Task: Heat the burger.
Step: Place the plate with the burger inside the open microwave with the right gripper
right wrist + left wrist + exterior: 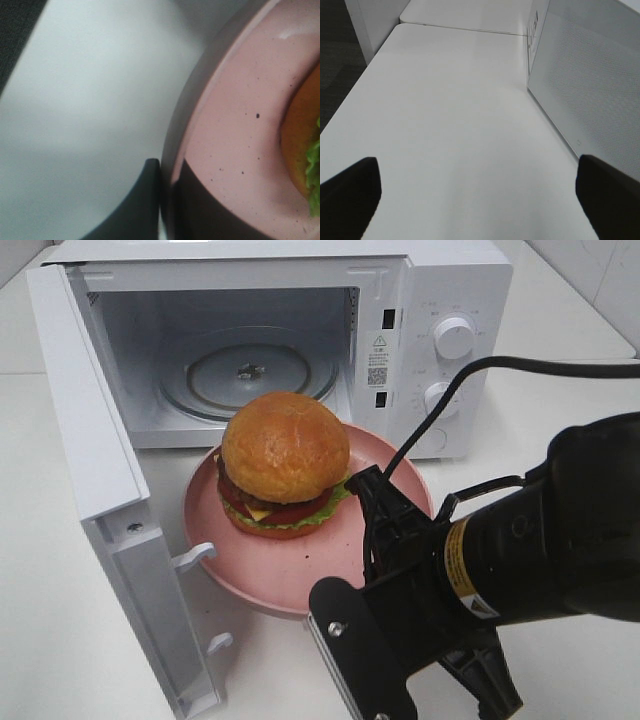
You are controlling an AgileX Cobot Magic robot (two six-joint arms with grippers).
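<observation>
**Right tool (167, 182) clamped on the plate rim in front of the open microwave**

Fig. Right tool pressed together on the rim of the pink plate (290, 570): one dark finger (142, 210) lies outside the rim, the other on the plate's upper face. The burger (285, 460) sits on this plate, just in front of the open cavity of the microwave (300, 280) and outside it. Its glossy bun, lettuce, cheese and tomato are all visible. Inside the microwave, behind the burger, lies the glass turntable (250, 375). The door (85, 440) stands swung wide on the microwave's hinge side, close beside the plate. Two white knobs (455, 337) sit on the microwave's control panel, on the side away from the door. The left tool (480, 200) is spread wide and grips nothing. It hangs over the white desk (455, 125), beside a dotted white panel (590, 80) of the microwave.
</observation>
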